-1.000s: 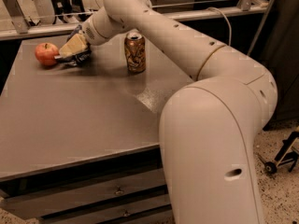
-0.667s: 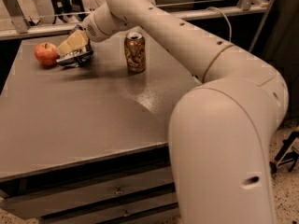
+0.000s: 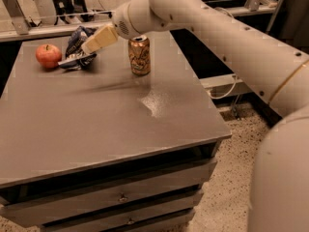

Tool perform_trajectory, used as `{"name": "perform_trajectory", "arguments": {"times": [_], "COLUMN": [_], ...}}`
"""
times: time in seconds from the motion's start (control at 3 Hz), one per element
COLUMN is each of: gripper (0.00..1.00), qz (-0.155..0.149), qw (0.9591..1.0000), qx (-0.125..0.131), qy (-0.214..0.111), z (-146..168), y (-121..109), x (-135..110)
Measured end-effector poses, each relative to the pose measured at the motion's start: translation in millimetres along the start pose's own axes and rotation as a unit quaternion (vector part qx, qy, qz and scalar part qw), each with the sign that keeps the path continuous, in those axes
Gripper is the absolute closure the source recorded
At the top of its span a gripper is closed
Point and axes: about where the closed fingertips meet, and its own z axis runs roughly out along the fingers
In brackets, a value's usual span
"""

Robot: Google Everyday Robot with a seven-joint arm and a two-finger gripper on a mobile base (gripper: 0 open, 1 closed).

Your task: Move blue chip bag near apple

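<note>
A: Where is the bag [image 3: 76,38]?

B: Far left on the table [image 3: 120,124], just beside the apple [image 3: 48,56]. The gripper [image 3: 91,45] is at its right side; its jaws are open and do not hold it.

A: Handling?

B: Probably light, crinkly and slippery. Pinch a crimped seam gently, because chips crush.

Can [image 3: 139,55]: stands on the table [image 3: 96,129], toward its far edge.
Chip bag [image 3: 75,38]: lies on the table left of the can, apart from it, at about the same depth.
Apple [image 3: 48,55]: rests farther left of the can, just beyond the bag; touching or not, cannot tell.
Gripper [image 3: 88,49]: hangs left of the can, over the bag's right side.
Arm [image 3: 217,28]: reaches in from the right of the can, passing above it.
Drawers [image 3: 120,197]: sit under the table, nearer than the can.
</note>
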Motion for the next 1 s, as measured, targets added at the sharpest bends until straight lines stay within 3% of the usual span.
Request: {"name": "perform_trajectory", "arguments": {"times": [0.33,0.67,1.0], "gripper": [0.00,0.00,0.00], "qz": [-0.024,-0.057,-0.045], "qw": [0.9982,0.9962,0.9964], "qx": [0.012,0.031,0.029], "qy": [-0.053,-0.059,-0.066], "z": [-51.8,-80.0,-75.1], "y": [-7.9,-20.1,-18.3], "x": [3.0,11.1,21.1]}}
